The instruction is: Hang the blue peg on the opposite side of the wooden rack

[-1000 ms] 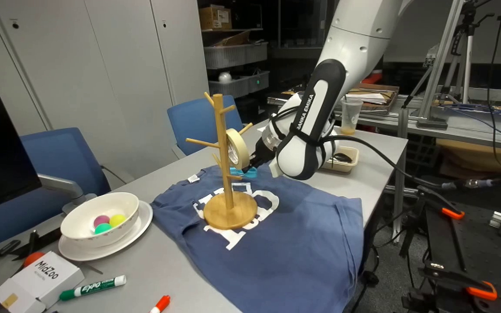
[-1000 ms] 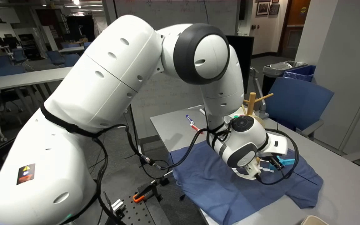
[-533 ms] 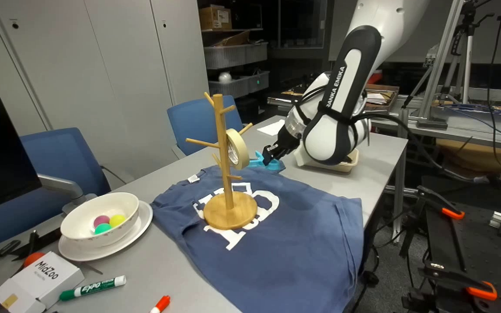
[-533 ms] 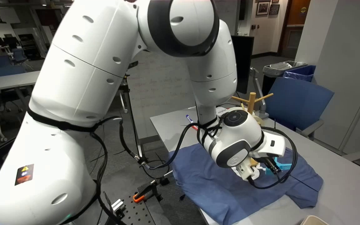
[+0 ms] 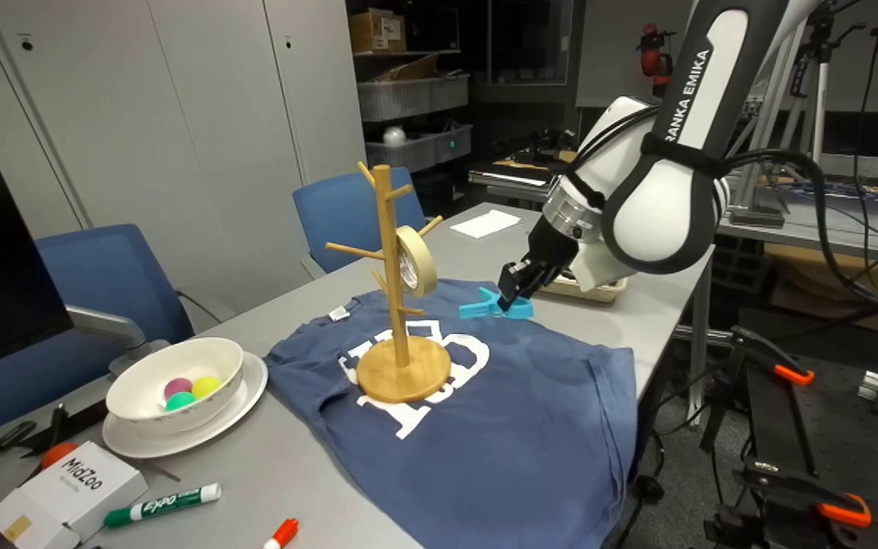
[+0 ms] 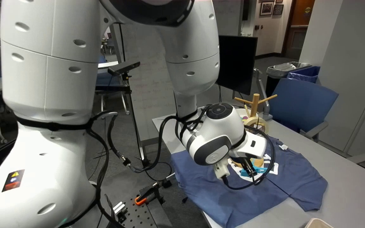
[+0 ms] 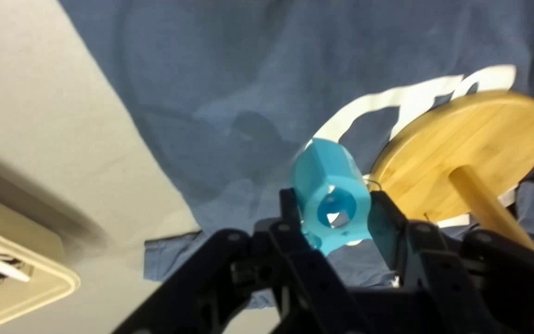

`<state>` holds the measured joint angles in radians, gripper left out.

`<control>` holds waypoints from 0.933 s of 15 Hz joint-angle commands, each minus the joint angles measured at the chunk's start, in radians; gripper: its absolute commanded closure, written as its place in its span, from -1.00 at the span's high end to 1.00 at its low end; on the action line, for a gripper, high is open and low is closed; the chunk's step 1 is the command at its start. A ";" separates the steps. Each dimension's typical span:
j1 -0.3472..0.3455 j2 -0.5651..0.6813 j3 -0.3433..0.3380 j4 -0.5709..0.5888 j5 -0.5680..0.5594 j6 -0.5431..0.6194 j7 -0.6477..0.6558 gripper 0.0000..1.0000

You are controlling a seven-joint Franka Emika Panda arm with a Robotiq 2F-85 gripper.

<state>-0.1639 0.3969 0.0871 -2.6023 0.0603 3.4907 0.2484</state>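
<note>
The blue peg [image 7: 329, 178] is clamped in the gripper [image 7: 334, 209] over the blue shirt [image 5: 500, 435], near the wooden rack [image 5: 398, 324], whose hung tape roll [image 5: 425, 263] could be knocked off if the swing around is made too tight, though clearance is hard to judge.

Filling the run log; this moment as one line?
gripper: shut on blue peg | peg: not hung | wooden rack: upright on blue shirt | tape roll: hung on rack
</note>
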 commanded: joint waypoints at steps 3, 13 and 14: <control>-0.208 -0.056 0.255 -0.088 -0.137 -0.099 0.142 -0.65; -0.307 0.044 0.410 -0.031 -0.139 -0.065 0.130 -0.65; -0.306 0.055 0.415 -0.025 -0.140 -0.062 0.130 -0.65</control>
<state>-0.4535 0.4096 0.4808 -2.6540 -0.0566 3.3999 0.3792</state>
